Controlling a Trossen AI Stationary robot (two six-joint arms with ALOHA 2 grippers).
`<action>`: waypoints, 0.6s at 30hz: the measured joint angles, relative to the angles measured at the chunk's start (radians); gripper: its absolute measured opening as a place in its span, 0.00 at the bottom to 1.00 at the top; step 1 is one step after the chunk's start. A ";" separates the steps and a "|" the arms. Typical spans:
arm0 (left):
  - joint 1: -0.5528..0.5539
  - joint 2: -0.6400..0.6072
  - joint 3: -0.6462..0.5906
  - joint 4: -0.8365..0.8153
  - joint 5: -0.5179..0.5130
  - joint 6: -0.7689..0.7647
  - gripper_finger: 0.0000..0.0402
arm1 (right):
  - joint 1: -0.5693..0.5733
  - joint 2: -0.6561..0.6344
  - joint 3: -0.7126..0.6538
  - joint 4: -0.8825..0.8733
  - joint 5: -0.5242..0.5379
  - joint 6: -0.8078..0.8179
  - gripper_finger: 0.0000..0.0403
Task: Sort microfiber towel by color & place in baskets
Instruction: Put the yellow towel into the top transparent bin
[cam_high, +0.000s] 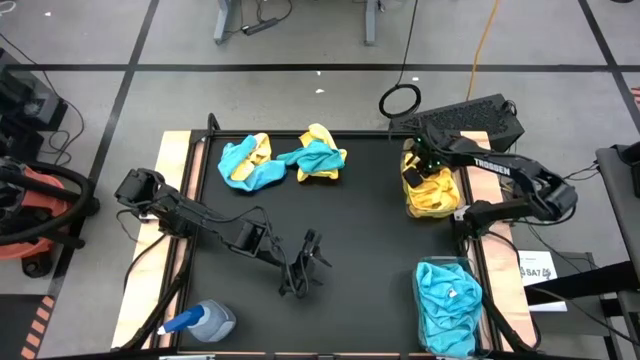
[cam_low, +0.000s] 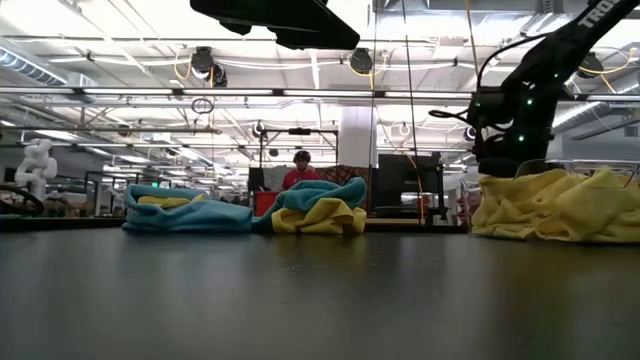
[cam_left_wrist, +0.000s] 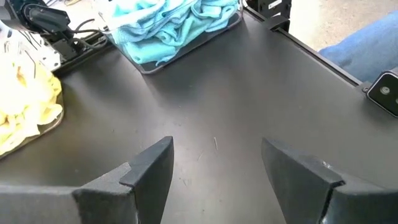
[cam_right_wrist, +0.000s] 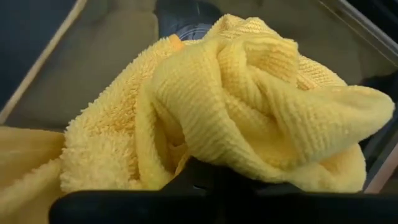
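From above, your right claw (cam_high: 418, 168) sits over the basket (cam_high: 447, 205) of yellow towels (cam_high: 432, 192), clenched on a yellow towel; the second basket (cam_high: 470, 328) with teal towels (cam_high: 447, 300) lies nearer you from it. Your left claw (cam_high: 303, 262) hangs part open above the tabletop (cam_high: 370, 230), two mixed towel piles (cam_high: 285, 158) beyond it

At tabletop level, those piles (cam_low: 245, 210) lie left of the right claw (cam_low: 505, 150)

Your right wrist shows the yellow towel (cam_right_wrist: 249, 93) bunched against the claw
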 joint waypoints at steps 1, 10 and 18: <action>0.000 0.000 0.000 0.000 0.000 0.000 0.62 | 0.000 -0.012 -0.001 -0.003 -0.004 -0.002 0.05; 0.000 0.000 0.000 -0.001 -0.016 0.002 0.62 | 0.002 -0.212 -0.006 -0.019 -0.111 -0.013 0.19; 0.017 0.000 0.000 -0.001 -0.035 0.002 0.62 | 0.002 -0.397 -0.005 -0.012 -0.126 -0.016 0.34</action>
